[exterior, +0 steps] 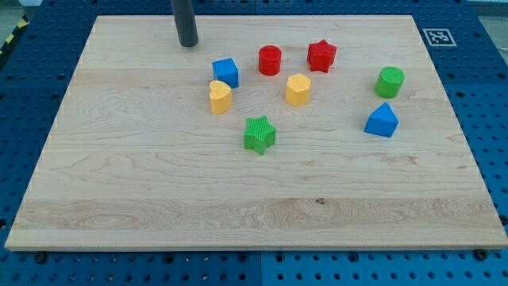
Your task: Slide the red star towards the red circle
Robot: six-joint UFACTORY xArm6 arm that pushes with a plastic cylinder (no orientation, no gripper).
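The red star (321,56) sits on the wooden board near the view's top, right of centre. The red circle (270,60), a short cylinder, stands a short way to its left, apart from it. My tip (188,44) touches the board near the view's top, left of the red circle and above-left of the blue cube (226,72). It touches no block.
A yellow heart-like block (220,97) sits below the blue cube. A yellow hexagon (298,90) lies below the two red blocks. A green star (259,134) is near centre. A green cylinder (390,82) and a blue triangle block (382,121) are at the right.
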